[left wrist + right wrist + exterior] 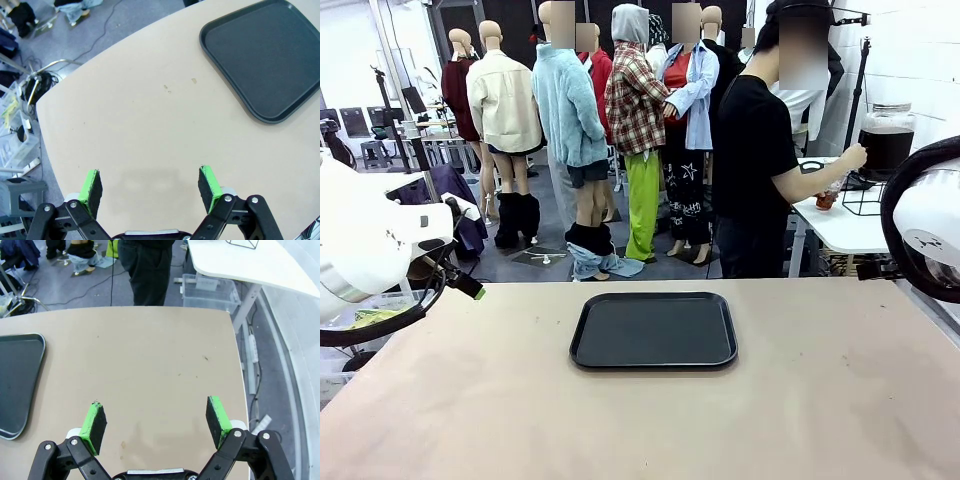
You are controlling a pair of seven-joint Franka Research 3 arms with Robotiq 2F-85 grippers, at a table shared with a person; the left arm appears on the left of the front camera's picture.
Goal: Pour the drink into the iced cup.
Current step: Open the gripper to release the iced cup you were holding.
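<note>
Right now both arms hang above the beige table [820, 400] with nothing in their grasp. Seen from the left wrist, the left gripper [150, 185] has its jaws spread wide, the green pads [91, 186] well apart over bare tabletop, and the black tray [270, 60] lies off toward the upper right of that view. Seen from the right wrist, the right gripper [156, 422] is likewise spread wide and holds nothing; its pads hover over bare table near the table's edge, with one rounded corner of the tray at the picture's left side. In the front view the tray sits flat near the middle of the table, nothing resting on it, while the white bodies of the two arms show at the left and right edges. Beyond the far edge a person [755, 160] in a black shirt stands turned to a white side table [840, 228], well apart from the robot's table. On that side table stands a large clear jar [887, 140] on a black wire stand, holding the drink [886, 150], which looks dark brown, almost black. The person's hand [853, 156] is raised beside the jar, and a small cup [827, 198] with a reddish tint is held just below it, near the table's edge.
</note>
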